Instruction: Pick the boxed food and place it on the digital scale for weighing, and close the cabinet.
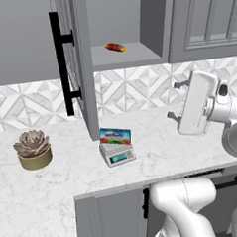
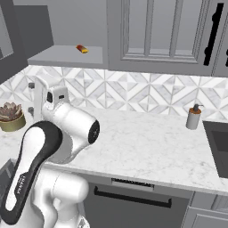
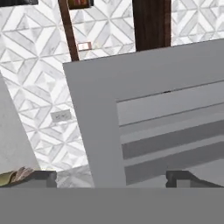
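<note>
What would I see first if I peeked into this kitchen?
Probably the big white robot arm reaching over the marble counter. Next, the cabinet door hanging open, with a small red-and-yellow item on its shelf. Below, the blue boxed food sits on the digital scale.

blue boxed food (image 1: 115, 135), light-grey digital scale (image 1: 117, 153), grey cabinet (image 1: 80, 63)

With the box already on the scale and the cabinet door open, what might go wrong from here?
The cabinet door stands wide open, edge-on above the boxed food on the scale. The open gripper faces the door's inner panel, so it must get round to the outer side to push the door shut. Risks: the fingers may slide off the flat panel, leaving the door ajar; and an arm sweeping low across the counter could knock the box off the scale.
</note>
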